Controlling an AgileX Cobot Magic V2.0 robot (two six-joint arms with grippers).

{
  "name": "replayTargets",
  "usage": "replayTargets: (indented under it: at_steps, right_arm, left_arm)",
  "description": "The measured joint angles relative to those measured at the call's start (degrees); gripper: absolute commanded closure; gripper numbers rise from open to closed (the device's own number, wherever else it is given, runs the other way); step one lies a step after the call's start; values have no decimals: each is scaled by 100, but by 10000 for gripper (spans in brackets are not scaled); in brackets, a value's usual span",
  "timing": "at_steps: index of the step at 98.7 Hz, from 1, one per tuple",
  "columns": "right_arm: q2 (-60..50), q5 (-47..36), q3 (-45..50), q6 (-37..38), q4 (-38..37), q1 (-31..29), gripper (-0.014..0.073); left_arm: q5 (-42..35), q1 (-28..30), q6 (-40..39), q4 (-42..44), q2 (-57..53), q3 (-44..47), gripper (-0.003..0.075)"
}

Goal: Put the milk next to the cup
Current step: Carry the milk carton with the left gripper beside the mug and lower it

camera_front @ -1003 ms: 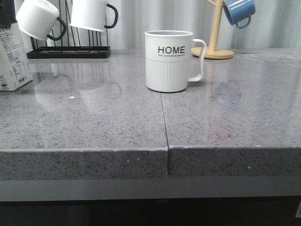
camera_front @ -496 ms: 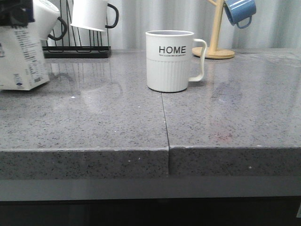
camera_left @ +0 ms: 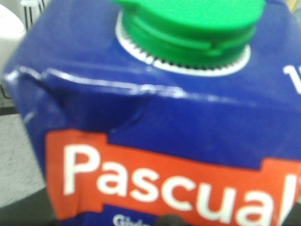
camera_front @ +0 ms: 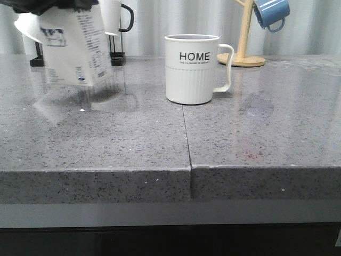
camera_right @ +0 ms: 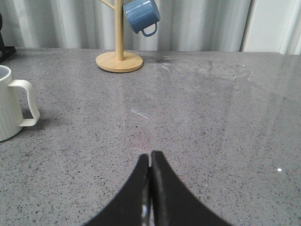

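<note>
White ribbed cup, blue-topped milk

Right claw closed over grey counter; cup at edge; blue mug on wooden stand.

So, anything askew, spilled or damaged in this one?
The milk carton hangs tilted above the counter, left of the HOME cup. Its blue top is creased near the green cap. No spill shows.
</note>
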Motion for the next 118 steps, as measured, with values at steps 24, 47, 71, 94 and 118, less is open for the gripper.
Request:
replayTargets:
  at_steps: [24, 47, 71, 94, 118]
  right_arm:
    - [0, 0, 0, 0, 0, 0, 662]
    - [0, 0, 0, 0, 0, 0, 662]
    - [0, 0, 0, 0, 0, 0, 662]
    - [0, 0, 0, 0, 0, 0, 662]
    - [0, 0, 0, 0, 0, 0, 662]
  left_arm:
    - [-325, -454, 600, -859, 430, -393, 494]
    - [-592, -833, 923, -1330, 780, -656, 494]
    - [-865, -1039, 947, -1625, 1007, -692, 494]
    - [-1094, -1154, 968, -1833, 1065, -692, 493]
    - [-1130, -1241, 1086, -1956, 1120, -704, 487]
